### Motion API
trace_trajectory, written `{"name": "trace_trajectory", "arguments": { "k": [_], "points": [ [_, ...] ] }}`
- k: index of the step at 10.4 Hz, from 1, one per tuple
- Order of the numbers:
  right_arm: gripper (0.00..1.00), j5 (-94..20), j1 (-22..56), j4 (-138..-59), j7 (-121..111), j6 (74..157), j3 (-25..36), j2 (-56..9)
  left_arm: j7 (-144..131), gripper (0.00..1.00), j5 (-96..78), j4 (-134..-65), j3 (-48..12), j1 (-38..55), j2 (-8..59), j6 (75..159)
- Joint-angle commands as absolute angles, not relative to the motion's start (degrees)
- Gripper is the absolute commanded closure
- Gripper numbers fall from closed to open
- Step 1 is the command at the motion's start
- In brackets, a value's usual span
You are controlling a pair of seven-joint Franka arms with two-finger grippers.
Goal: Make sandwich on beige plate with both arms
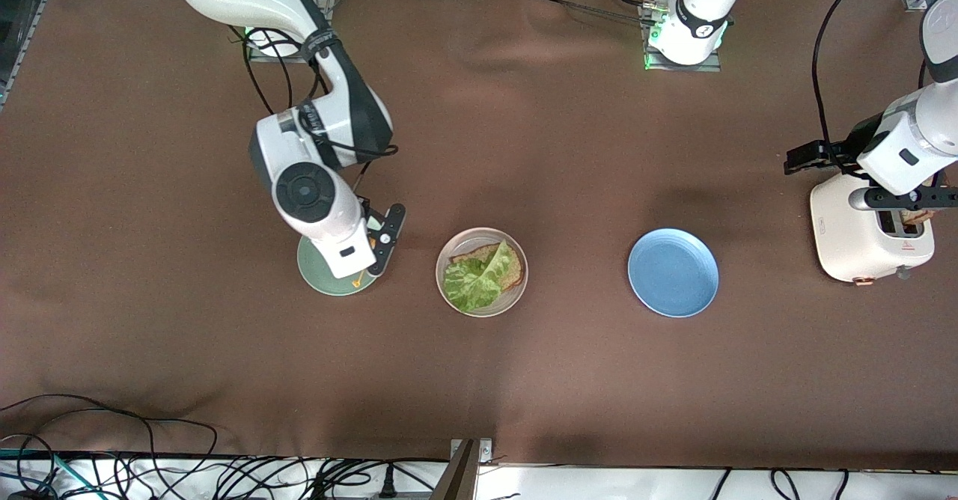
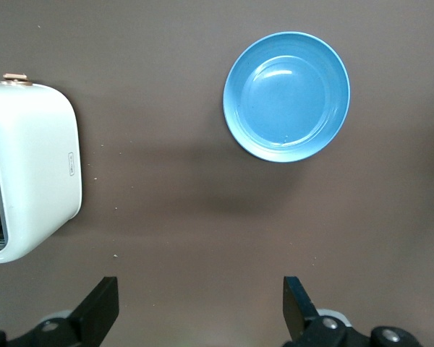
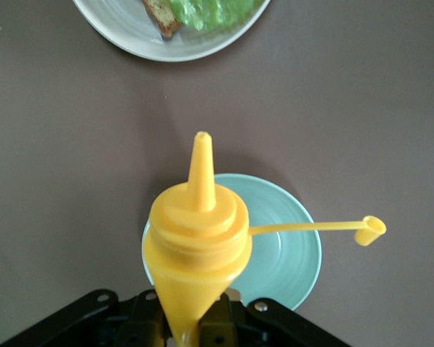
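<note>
Gripping a yellow squeeze bottle (image 3: 197,246), the right gripper (image 3: 188,325) hangs over the mint-green plate (image 3: 289,253), its fingers clenched on the bottle's body. On the beige plate (image 1: 516,290), beside it toward the left arm's end of the desk (image 1: 524,111), 1 bread slice (image 1: 510,275) lies under a lettuce leaf (image 1: 471,279). The left gripper (image 2: 201,307) waits by the white toaster (image 2: 36,173), fingers spread wide, the blue plate (image 2: 286,95) near.

blue plate (image 2: 286,95) | white toaster (image 2: 30,170) | left pincer (image 2: 201,309) wide apart
</note>
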State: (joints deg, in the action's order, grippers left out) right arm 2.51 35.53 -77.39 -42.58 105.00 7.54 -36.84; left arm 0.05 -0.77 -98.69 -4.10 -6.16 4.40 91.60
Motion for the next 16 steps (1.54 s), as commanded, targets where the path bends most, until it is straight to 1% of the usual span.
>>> {"name": "trace_trajectory", "arguments": {
  "k": [1,4,6,8,9,10,14,16],
  "points": [
    [1.0,11.9,40.5,-71.8,-38.3,104.2,8.4,-40.7,1.1,0.0,0.4,-98.2,-4.5,-6.6,4.7,91.7],
    [1.0,25.0,46.0,-67.9,-36.9,103.5,8.5,-45.4,1.1,0.0,0.6,-98.2,-4.5,-6.6,5.2,91.7],
    [1.0,34.7,51.2,-66.9,-36.8,102.0,8.8,-49.2,1.3,0.0,0.5,-98.3,-4.4,-7.0,5.2,91.6],
    [1.0,45.1,54.2,-65.4,-37.4,100.5,8.5,-51.5,1.3,0.0,0.5,-98.3,-4.4,-7.1,5.5,91.5],
    [1.0,47.4,55.5,-65.5,-37.4,100.0,8.4,-51.9,1.4,0.0,0.5,-98.0,-4.3,-7.3,5.4,91.3],
    [1.0,47.7,56.0,-65.4,-37.4,99.8,8.4,-52.6,1.5,0.0,0.4,-98.0,-4.3,-7.6,5.4,91.3],
    [1.0,46.3,55.2,-65.9,-37.4,99.8,8.4,-51.7,1.4,0.0,0.2,-98.5,-4.3,-7.7,6.0,91.5],
    [1.0,39.3,52.5,-68.2,-37.2,100.5,8.4,-49.1,1.4,0.0,0.2,-98.4,-4.3,-7.7,6.0,91.5]
  ]
}}
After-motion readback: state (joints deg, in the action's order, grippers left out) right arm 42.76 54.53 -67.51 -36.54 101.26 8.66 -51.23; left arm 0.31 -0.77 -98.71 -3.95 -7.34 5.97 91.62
